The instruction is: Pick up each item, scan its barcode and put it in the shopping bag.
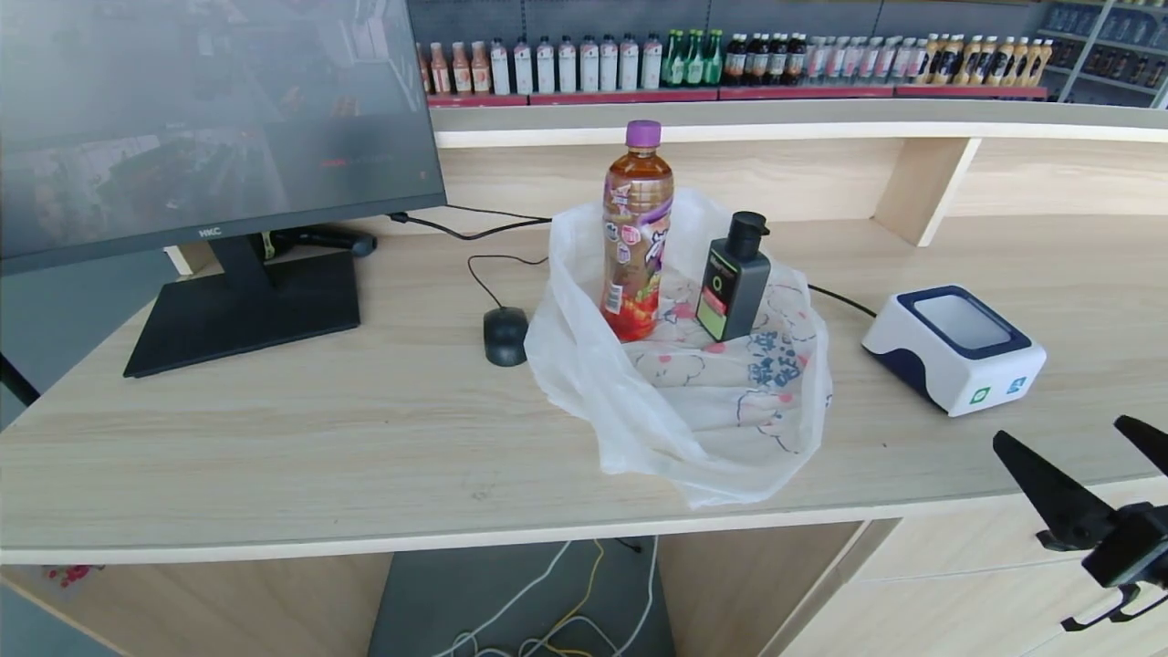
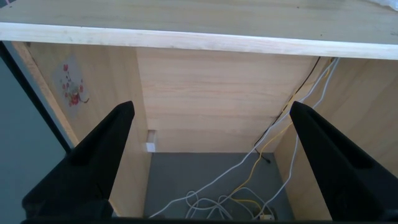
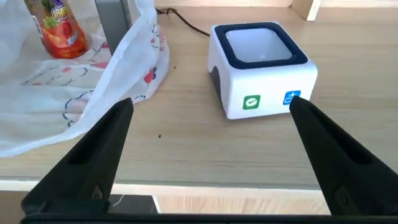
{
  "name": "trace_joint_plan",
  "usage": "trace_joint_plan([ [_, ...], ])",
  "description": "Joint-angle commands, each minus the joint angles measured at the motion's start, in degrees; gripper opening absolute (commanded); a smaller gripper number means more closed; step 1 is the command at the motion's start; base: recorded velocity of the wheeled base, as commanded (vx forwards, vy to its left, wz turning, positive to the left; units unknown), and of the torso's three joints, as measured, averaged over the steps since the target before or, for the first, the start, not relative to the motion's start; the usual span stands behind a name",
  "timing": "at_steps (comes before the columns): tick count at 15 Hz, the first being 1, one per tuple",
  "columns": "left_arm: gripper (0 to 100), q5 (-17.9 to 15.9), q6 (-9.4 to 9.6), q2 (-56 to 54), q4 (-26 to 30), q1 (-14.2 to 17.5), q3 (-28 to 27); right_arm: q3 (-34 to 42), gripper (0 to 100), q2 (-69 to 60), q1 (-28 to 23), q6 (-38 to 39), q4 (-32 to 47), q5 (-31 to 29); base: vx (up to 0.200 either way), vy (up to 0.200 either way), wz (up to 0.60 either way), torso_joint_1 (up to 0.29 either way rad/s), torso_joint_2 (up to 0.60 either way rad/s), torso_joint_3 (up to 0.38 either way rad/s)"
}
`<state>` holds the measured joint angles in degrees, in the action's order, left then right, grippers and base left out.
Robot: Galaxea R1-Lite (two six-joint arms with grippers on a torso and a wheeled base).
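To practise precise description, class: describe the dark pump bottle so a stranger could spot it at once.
On the counter, a white shopping bag sits between the mouse and the scanner. Of two bottles standing in it, the pump bottle is the shorter, nearer the scanner: dark and squarish, unlike the tall, purple-capped orange drink bottle.

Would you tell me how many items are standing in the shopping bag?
2: a purple-capped drink bottle at the left of the shopping bag, and a dark pump bottle beside it, on the right. The bag's folds could hide something small.
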<state>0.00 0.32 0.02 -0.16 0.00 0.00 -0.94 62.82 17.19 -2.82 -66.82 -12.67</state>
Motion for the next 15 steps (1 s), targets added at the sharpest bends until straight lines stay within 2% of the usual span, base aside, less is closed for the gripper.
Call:
trace_joint_plan([
  [1, 100, 0.0, -0.05, -0.02, -0.02, 0.0, 0.0, 0.32, 100, -21.86, -1.28, 0.88, 18.92, -0.08, 0.0, 0.0, 0.0, 0.0, 0.0, 0.0],
  [2, 100, 0.0, -0.05, -0.02, -0.02, 0.0, 0.0, -0.82, 100, -28.45, -1.1, 0.88, 29.73, 0.27, 0.0, 0.0, 0.0, 0.0, 0.0, 0.0],
  [5, 100, 0.0, -0.05, -0.02, -0.02, 0.0, 0.0, -1.35, 100, -38.91, -1.02, 0.97, 44.4, 0.45, 0.0, 0.0, 0.0, 0.0, 0.0, 0.0],
  [7, 100, 0.0, -0.05, -0.02, -0.02, 0.0, 0.0, -1.35, 100, -40.14, -1.02, 1.23, 47.92, 0.45, 0.0, 0.0, 0.0, 0.0, 0.0, 0.0],
  [11, 100, 0.0, -0.05, -0.02, -0.02, 0.0, 0.0, 0.68, 100, -41.11, -1.02, 1.76, 49.15, 0.45, 0.0, 0.0, 0.0, 0.0, 0.0, 0.0],
  [13, 100, 0.0, -0.05, -0.02, -0.02, 0.0, 0.0, 0.68, 100, -44.98, -1.1, 1.5, 54.78, 0.45, 0.0, 0.0, 0.0, 0.0, 0.0, 0.0],
  [14, 100, 0.0, -0.05, -0.02, -0.02, 0.0, 0.0, 0.68, 100, -48.67, -1.1, 1.06, 59.35, 0.45, 0.0, 0.0, 0.0, 0.0, 0.0, 0.0],
  [15, 100, 0.0, -0.05, -0.02, -0.02, 0.0, 0.0, -0.47, 100, -55.08, -1.28, 0.36, 67.17, 0.45, 0.0, 0.0, 0.0, 0.0, 0.0, 0.0],
])
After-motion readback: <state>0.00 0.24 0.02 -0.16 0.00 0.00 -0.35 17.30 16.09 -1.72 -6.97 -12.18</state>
